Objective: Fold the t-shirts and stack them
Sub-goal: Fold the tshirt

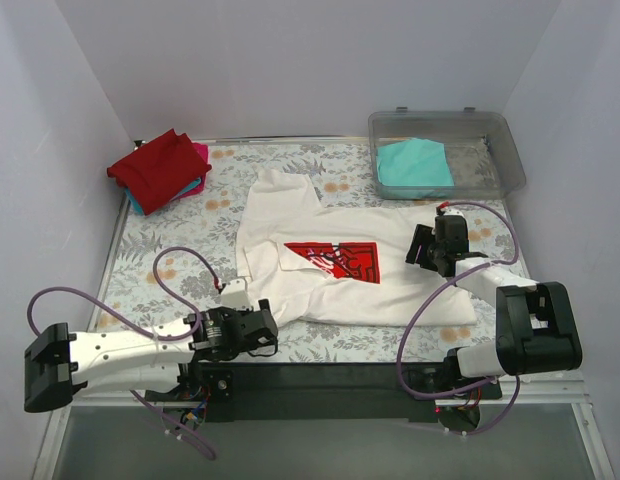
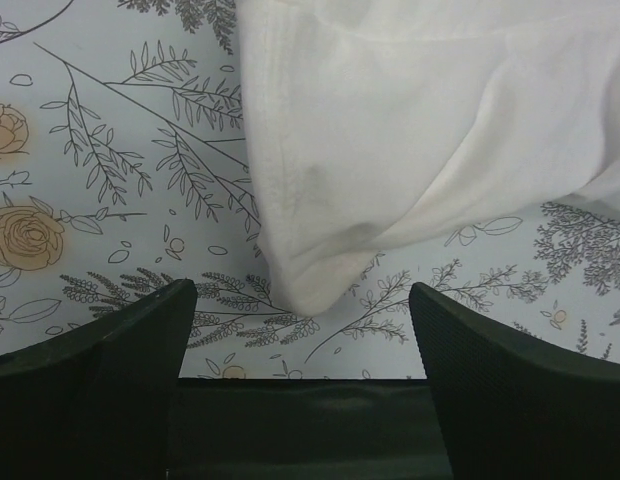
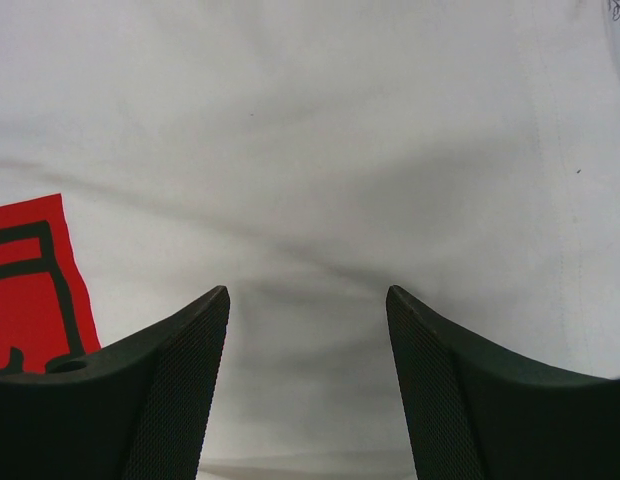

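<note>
Tee (image 1: 280, 215) laid out | left fingers (image 2: 90, 380) apart near corner | right fingers (image 3: 510, 400) apart

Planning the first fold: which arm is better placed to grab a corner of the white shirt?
Probably left: the left end effector is open, a corner of the white t-shirt just ahead of it. The right end effector faces flat mid-cloth.

Bright, even, diffuse light, seemingly from overhead; white walls (image 1: 290, 60) evenly lit. Top view sharp; short soft shadows under the arms (image 1: 130, 350) on the table (image 1: 170, 250). Faint sheen on the clear bin (image 1: 440, 116). Wrist views: left pincer (image 2: 300, 288) fingers (image 2: 90, 390) near-black, edges soft; white shirt (image 3: 310, 130) folds shade grey. Close cloth slightly soft.
</note>
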`<state>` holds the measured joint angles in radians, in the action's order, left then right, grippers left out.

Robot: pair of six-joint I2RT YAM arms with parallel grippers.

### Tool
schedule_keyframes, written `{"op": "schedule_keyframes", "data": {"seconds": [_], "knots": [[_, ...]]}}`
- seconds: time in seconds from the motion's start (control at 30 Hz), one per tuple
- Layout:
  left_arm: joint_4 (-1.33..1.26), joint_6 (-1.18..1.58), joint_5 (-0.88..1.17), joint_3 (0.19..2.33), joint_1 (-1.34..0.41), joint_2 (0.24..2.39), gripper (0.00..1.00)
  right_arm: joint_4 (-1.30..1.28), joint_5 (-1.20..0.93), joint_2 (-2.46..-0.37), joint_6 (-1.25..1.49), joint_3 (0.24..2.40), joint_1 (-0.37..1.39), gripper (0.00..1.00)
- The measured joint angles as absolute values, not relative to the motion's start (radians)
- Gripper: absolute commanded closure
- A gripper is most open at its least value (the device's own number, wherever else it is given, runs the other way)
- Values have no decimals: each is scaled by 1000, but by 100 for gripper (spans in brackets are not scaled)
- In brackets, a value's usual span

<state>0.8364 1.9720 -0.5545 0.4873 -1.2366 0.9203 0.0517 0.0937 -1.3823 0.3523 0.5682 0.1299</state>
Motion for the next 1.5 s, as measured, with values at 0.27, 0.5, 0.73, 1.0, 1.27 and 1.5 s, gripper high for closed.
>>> {"op": "schedule_keyframes", "data": {"seconds": [0.27, 0.5, 0.73, 1.0, 1.27, 1.5], "knots": [[885, 1983, -583, 490, -1272, 1056, 30, 52, 90, -1388, 337, 573, 130, 41], [910, 1983, -629, 493, -1272, 1023, 33, 52, 72, -1384, 329, 571, 125, 41], [828, 1987, -628, 463, -1273, 936, 37, 55, 64, -1380, 314, 566, 125, 41], [820, 1991, -628, 438, -1274, 935, 67, 54, 57, -1364, 311, 553, 125, 41], [854, 1993, -656, 439, -1274, 909, 100, 59, 57, -1360, 311, 547, 125, 41], [976, 1994, -692, 569, -1274, 903, 100, 59, 57, -1360, 310, 547, 125, 41]]}}
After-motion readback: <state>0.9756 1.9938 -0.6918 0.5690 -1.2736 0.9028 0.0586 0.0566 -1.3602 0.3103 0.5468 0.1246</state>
